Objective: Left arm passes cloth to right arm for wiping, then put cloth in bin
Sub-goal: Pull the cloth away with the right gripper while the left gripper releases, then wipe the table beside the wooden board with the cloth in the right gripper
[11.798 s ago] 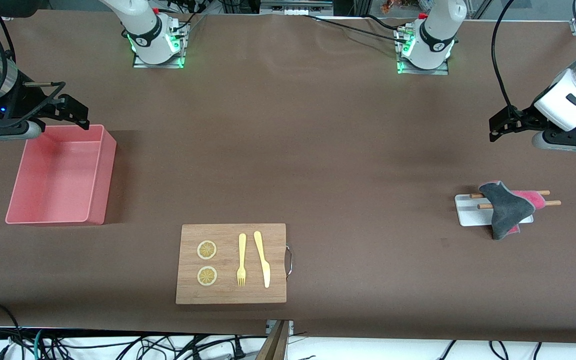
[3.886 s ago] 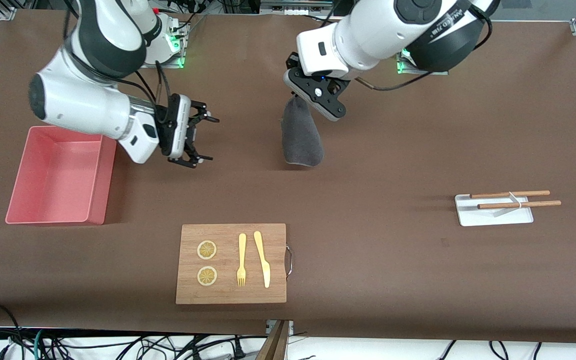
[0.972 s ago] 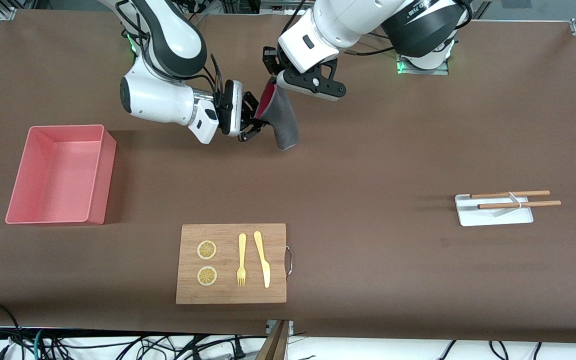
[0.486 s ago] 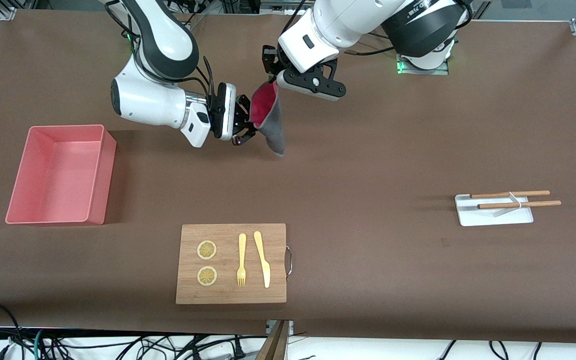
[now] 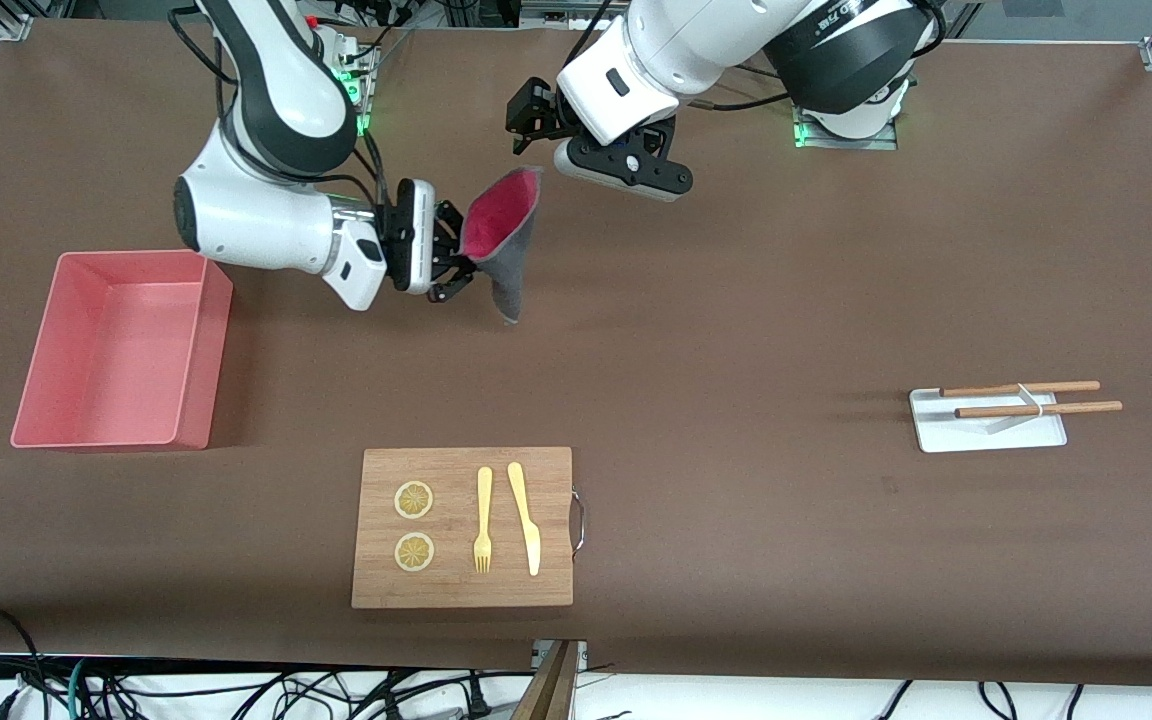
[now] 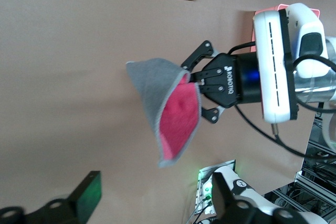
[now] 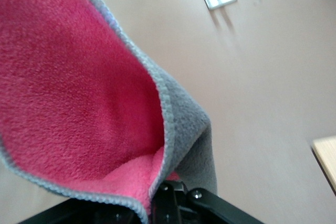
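Note:
My right gripper [image 5: 452,262] is shut on the cloth [image 5: 501,235] and holds it above the table, between the bin and my left gripper. The cloth hangs open like a pouch, pink-red inside and grey outside. The left wrist view shows the right gripper [image 6: 201,80] pinching the cloth's [image 6: 176,116] edge. The right wrist view is half filled by the cloth [image 7: 79,93]. My left gripper [image 5: 538,122] is open and empty just above the cloth, apart from it; both fingers show. The pink bin [image 5: 106,350] sits empty at the right arm's end.
A wooden cutting board [image 5: 461,527] with two lemon slices, a yellow fork and a knife lies near the front camera. A small white tray [image 5: 986,422] with two wooden sticks lies toward the left arm's end.
My left gripper has opened and let go of the cloth. My right gripper, shut on it, has drawn the cloth away toward the bin's end.

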Controlling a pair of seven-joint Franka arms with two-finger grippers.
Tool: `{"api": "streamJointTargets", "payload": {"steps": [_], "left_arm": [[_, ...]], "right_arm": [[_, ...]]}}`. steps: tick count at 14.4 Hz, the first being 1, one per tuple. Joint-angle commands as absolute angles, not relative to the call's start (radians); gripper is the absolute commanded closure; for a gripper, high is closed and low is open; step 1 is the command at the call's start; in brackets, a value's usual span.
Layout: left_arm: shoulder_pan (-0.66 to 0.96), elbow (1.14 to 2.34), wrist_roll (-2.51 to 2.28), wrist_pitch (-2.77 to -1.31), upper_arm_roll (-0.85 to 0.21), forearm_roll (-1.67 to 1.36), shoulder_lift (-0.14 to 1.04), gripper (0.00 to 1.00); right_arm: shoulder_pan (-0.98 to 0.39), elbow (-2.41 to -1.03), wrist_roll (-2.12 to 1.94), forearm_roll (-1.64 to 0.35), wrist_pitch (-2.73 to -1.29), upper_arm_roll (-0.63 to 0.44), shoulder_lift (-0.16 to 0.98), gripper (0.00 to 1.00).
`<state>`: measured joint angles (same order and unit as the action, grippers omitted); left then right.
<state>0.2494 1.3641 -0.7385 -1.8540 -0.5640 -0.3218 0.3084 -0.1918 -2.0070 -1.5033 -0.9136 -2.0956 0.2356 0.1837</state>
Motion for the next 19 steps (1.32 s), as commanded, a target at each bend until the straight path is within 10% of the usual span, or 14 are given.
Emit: {"api": "streamJointTargets", "payload": {"steps": [1, 8, 19], "left_arm": [[0.255, 1.341, -0.742, -1.852, -0.56, -0.321, 0.314, 0.0], [0.203, 1.342, -0.733, -1.816, -0.549, -0.318, 0.305, 0.0], [-0.075, 1.358, -0.492, -1.355, -0.551, 0.064, 0.255, 0.0]], "right_arm": [[-0.128, -2.009, -1.5, -0.798, -2.04, 0.238, 0.167, 1.0], [-0.014, -2.019, -1.372, -0.435, -2.017, 0.219, 0.19, 1.0], [-0.008, -2.016, -1.007, 0.026, -2.175, 0.061, 0.391, 1.0]]}}
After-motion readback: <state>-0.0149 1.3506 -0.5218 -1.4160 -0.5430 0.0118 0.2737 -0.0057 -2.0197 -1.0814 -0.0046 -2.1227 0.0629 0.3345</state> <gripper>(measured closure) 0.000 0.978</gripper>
